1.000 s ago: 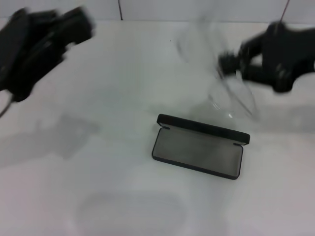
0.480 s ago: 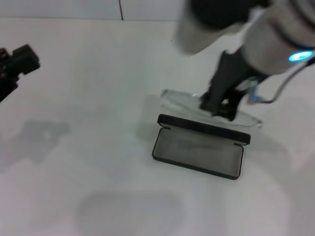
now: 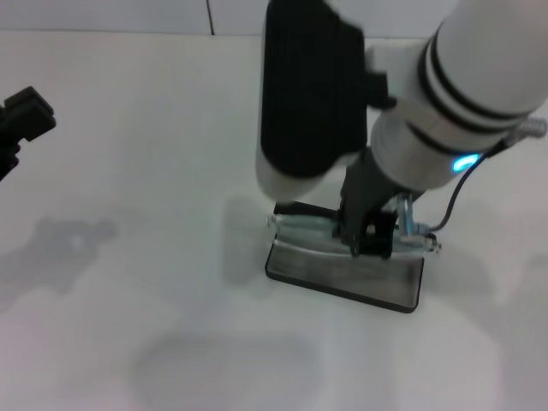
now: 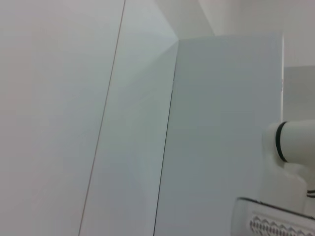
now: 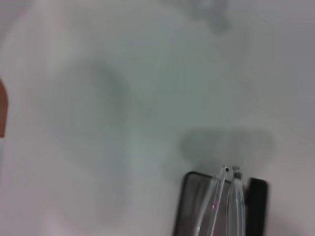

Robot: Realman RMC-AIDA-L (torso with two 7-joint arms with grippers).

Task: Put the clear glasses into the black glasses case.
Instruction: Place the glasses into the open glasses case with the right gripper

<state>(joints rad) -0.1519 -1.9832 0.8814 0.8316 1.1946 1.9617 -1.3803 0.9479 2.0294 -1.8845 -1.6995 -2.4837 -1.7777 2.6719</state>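
Right of centre, the right gripper (image 3: 366, 242) stays clamped on the clear glasses (image 3: 300, 229) just over the open black glasses case (image 3: 342, 278); release remains, while the left gripper (image 3: 21, 124), fingers unreadable, idles upper left

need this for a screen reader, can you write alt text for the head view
The right gripper holds the clear glasses low over the open black glasses case on a white table, its white and black arm filling the upper middle of the picture. The left gripper sits idle at the left edge.
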